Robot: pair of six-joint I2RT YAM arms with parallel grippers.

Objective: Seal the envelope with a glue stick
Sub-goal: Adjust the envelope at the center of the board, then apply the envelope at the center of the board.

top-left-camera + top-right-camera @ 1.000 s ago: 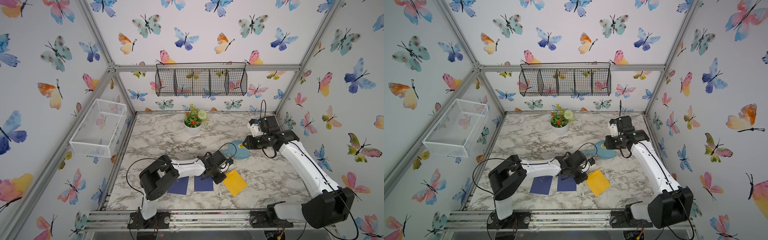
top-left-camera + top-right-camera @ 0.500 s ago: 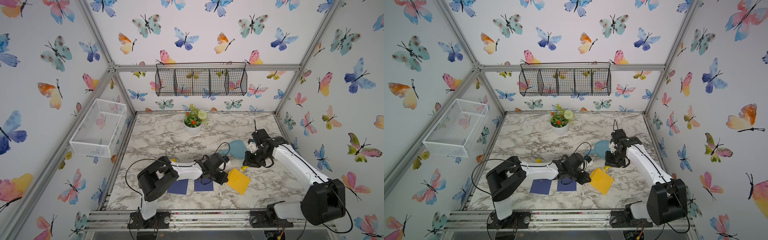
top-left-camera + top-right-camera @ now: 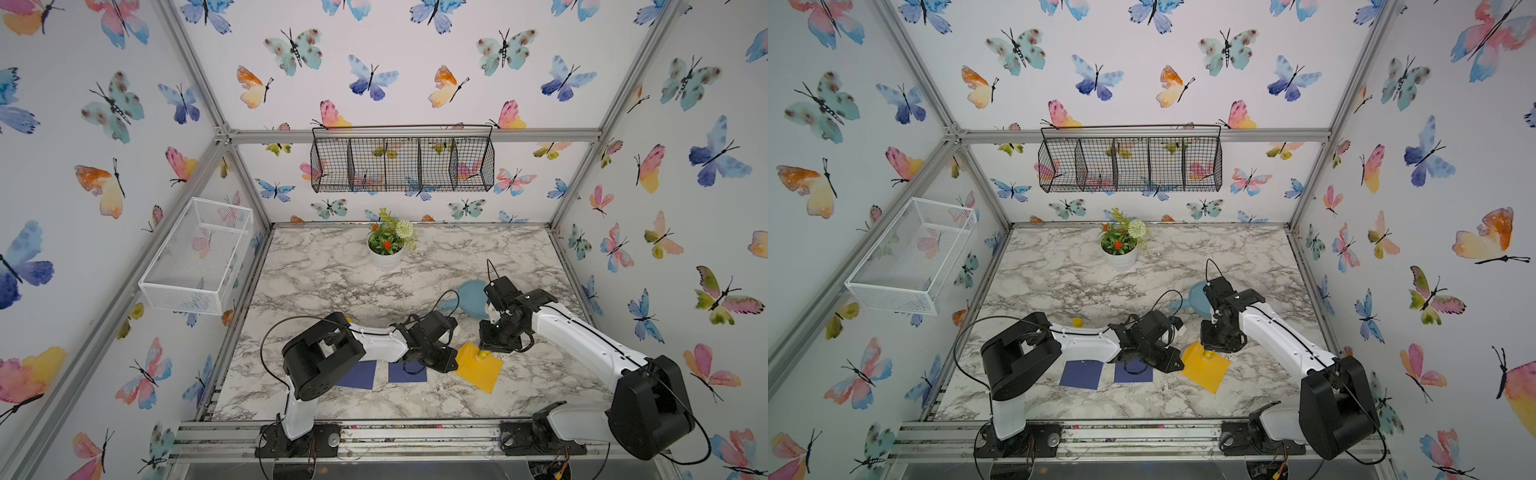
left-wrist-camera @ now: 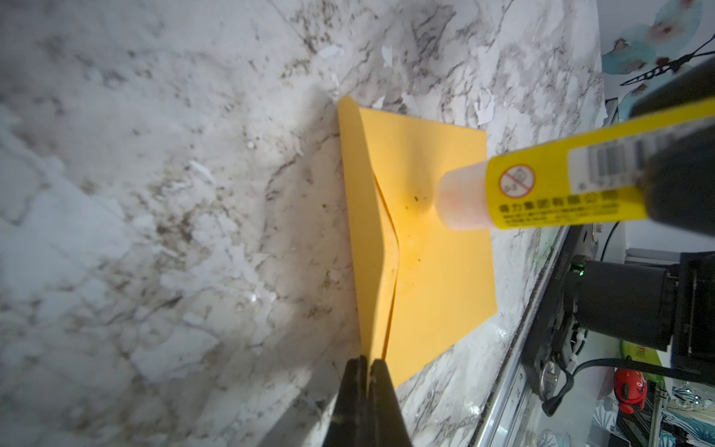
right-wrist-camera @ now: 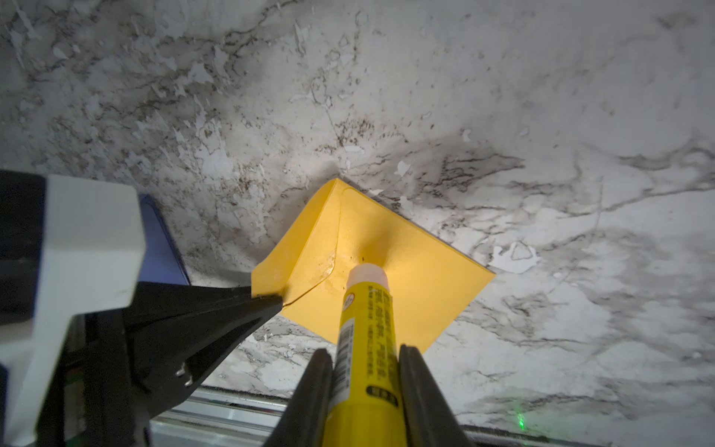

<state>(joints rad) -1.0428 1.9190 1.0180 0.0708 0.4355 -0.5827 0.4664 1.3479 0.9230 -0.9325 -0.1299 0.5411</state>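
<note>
A yellow envelope [image 3: 478,370] [image 3: 1208,370] lies on the marble table, front middle, in both top views. My left gripper [image 4: 367,363] is shut on the edge of its flap [image 5: 294,247] and holds the flap raised. My right gripper [image 5: 365,352] is shut on the glue stick [image 5: 365,309], a yellow uncapped tube with a barcode label. The stick's pale tip [image 4: 460,197] presses on the envelope's body just beside the flap fold. In the top views the right gripper [image 3: 494,343] stands over the envelope's far corner, and the left gripper [image 3: 449,359] is at its left edge.
Two dark blue squares [image 3: 359,374] [image 3: 407,372] lie left of the envelope, partly under the left arm. A small yellow cap [image 3: 1077,322] sits behind that arm. A blue round object [image 3: 471,293] lies behind the right gripper, with a flower pot [image 3: 386,253] at the back.
My right arm has come down and forward from the back right with the glue stick, whose tip now touches the envelope. The left gripper has stayed at the envelope's left edge.
</note>
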